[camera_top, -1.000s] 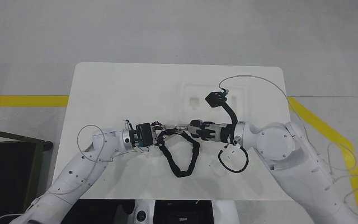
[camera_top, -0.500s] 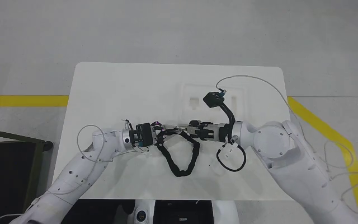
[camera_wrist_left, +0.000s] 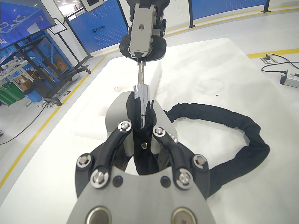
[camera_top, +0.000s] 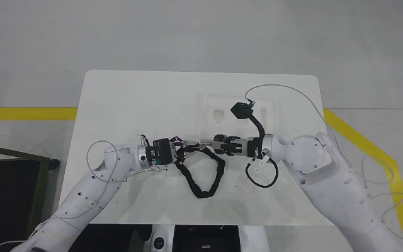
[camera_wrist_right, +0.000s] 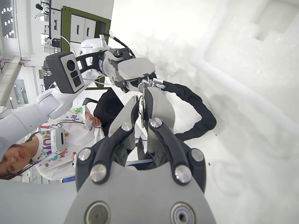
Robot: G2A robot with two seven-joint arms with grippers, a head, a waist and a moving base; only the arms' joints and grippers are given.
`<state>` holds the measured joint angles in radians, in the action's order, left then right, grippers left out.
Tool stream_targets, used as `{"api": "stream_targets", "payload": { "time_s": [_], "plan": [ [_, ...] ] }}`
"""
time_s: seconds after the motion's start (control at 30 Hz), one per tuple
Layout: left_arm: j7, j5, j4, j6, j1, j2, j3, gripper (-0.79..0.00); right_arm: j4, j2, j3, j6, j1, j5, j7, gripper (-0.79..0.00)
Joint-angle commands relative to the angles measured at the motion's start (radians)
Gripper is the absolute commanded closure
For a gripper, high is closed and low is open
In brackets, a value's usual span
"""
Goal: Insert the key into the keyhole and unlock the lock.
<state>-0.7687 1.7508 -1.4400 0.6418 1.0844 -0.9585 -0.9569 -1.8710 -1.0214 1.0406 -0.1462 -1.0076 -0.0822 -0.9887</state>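
On the white table (camera_top: 126,101) the black chain lock (camera_top: 203,186) loops near the front edge — its metal cylinder (camera_wrist_left: 141,94) clenched in the left gripper (camera_wrist_left: 140,102). The right gripper (camera_wrist_right: 142,101) pinches the key (camera_wrist_left: 141,74), its blade meeting the cylinder's keyhole end.

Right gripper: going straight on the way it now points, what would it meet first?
Probably the lock cylinder in the left gripper; the key in the right gripper seems at its keyhole.
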Motion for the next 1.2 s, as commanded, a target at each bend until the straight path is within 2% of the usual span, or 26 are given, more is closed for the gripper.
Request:
{"api": "stream_targets", "payload": {
  "time_s": [0.0, 0.33, 1.17],
  "plan": [
    [0.000, 0.000, 0.000, 0.000, 0.000, 0.000, 0.000, 0.000, 0.016, -0.002, -0.004, 0.009, 0.007, 0.013, -0.004, 0.000],
    [0.000, 0.000, 0.000, 0.000, 0.000, 0.000, 0.000, 0.000, 0.060, -0.012, -0.028, 0.022, 0.049, 0.037, -0.028, 0.000],
    [0.000, 0.000, 0.000, 0.000, 0.000, 0.000, 0.000, 0.000, 0.159, -0.040, -0.111, -0.025, 0.184, 0.049, -0.104, 0.000]
  ]
}}
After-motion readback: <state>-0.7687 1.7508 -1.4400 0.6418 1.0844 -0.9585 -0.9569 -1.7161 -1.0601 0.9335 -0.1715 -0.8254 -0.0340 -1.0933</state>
